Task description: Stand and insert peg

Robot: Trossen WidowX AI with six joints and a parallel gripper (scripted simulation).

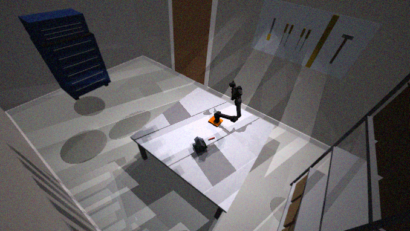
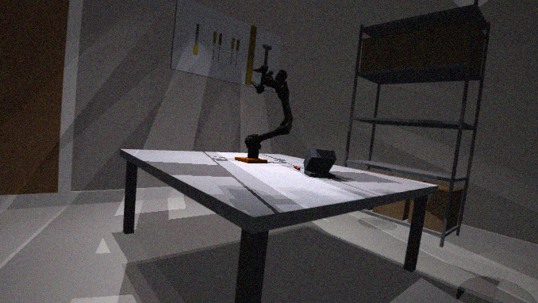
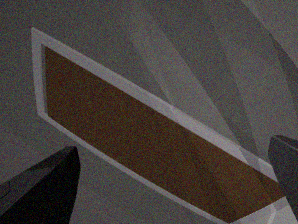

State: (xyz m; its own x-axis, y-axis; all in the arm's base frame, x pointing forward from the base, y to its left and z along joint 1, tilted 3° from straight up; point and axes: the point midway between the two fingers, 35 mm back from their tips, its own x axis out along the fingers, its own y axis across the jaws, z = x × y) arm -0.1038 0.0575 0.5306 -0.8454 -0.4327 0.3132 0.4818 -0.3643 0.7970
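The red peg (image 1: 211,138) lies flat on the bench (image 1: 181,142), just beside the dark sloped panel block (image 1: 199,145), between that block and the arm's orange base plate (image 1: 211,122). Its long axis runs roughly left to right in the top view, toward the panel block at one end and away from it at the other; the white band is too small to make out, so I cannot tell which end is plain. The gripper (image 1: 232,84) is raised high on the upright arm, well above the bench and well apart from the peg, pointing away toward the wall; the wrist view shows only a brown door (image 3: 153,139) in a pale frame, with dark fingers at the lower corners of the picture. They stand spread wide with nothing between them. The coming move, as I judge it, turns on this: the peg lies below and forward of the gripper, on the panel side of the base, so the arm must fold down and swing round before the fingers can straddle the peg across its long axis. In the exterior view the peg (image 2: 296,167) shows as a small red sliver just beside the panel block (image 2: 320,162). No brand, label or writing can be read anywhere.
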